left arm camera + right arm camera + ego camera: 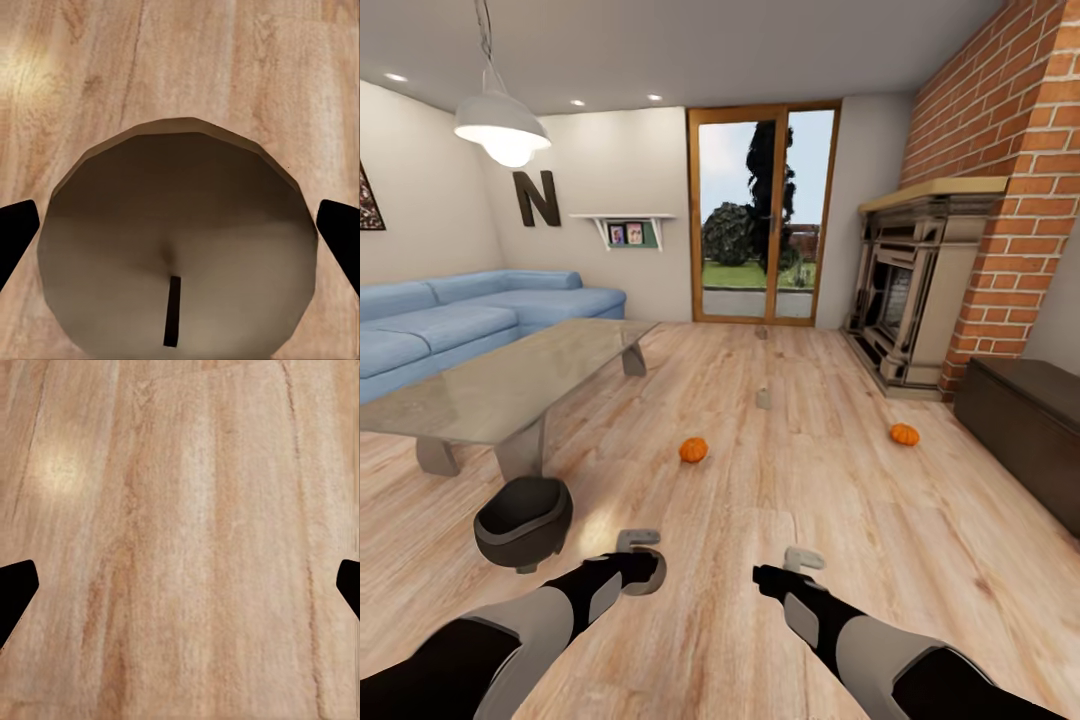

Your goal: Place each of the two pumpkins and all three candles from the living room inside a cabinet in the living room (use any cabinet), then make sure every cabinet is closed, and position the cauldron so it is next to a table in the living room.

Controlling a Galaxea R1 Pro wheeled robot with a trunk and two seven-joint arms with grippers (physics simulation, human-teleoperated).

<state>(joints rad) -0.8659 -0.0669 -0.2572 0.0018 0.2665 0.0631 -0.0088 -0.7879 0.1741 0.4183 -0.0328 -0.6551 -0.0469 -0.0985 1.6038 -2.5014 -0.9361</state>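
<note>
Candle (176,247) sits between my spread left tool's (180,240) fingers; right tool (180,585) spread over bare floor (187,510)

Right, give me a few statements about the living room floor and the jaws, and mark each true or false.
1. Two pumpkins lie on the wooden floor: the left pumpkin and the right pumpkin. True.
2. The cauldron sits on the sofa. False: it stands on the floor beside the glass table.
3. The right gripper holds a candle. False: its jaws are open over bare floor.
4. The dark cabinet stands right of the fireplace. True.
</note>
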